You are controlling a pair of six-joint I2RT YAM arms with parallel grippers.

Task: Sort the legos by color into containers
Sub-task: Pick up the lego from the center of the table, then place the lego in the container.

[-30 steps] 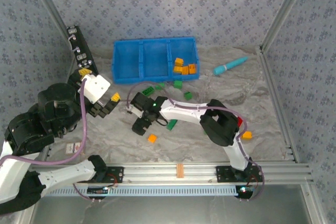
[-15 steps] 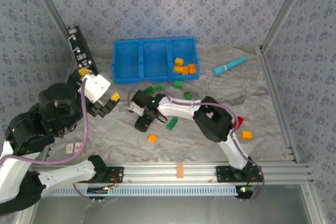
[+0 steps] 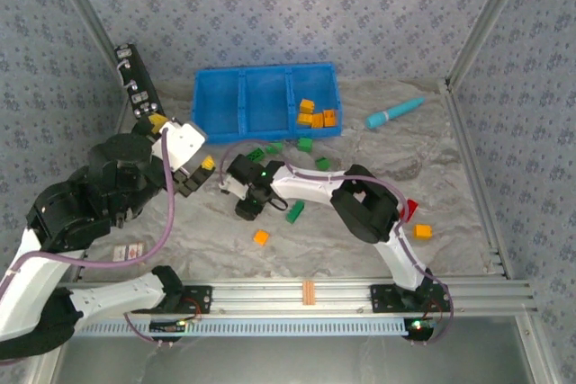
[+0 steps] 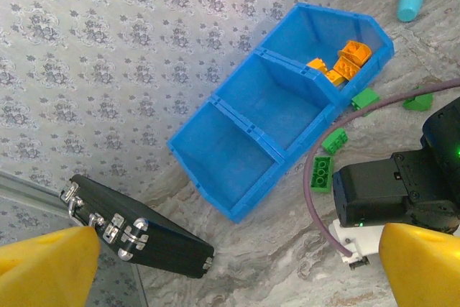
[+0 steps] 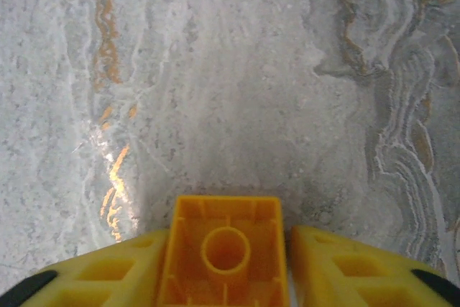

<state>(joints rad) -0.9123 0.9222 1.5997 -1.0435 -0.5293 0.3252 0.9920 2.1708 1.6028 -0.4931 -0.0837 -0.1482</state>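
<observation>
Between the closing fingers of the right gripper (image 5: 227, 239): one orange brick (image 5: 226, 267), hollow underside toward the wrist camera, bare marbled table (image 5: 215, 70) behind it. Sits left of centre in the overhead view. Hard to tell whether lifted clear or just touching the surface.

Spread wide and holding nothing: the left gripper (image 4: 233, 260), at the left of the overhead view, just beside the right one and facing the blue bin (image 4: 237, 199).

In the bin, at upper middle of the overhead frame: several orange bricks (image 3: 315, 115) in the right-hand compartment, the other two bare. Loose just below the bin: a few green bricks (image 3: 305, 144). Lower down: another orange one (image 3: 261, 237). Toward the lower right: a red one (image 3: 409, 209).

Risks, judged from here:
- Could clip the bin's front wall or sweep the green bricks aside if carried low toward the right-hand compartment.
- Could twist or slip out on the way, with smooth side faces pinched by narrow fingers.
- Could land in the middle compartment if let go near the thin divider, or bounce out if dropped from high up.
- Could bump the left gripper or snag the purple cable (image 3: 236, 147), with both arms crowded close together.
</observation>
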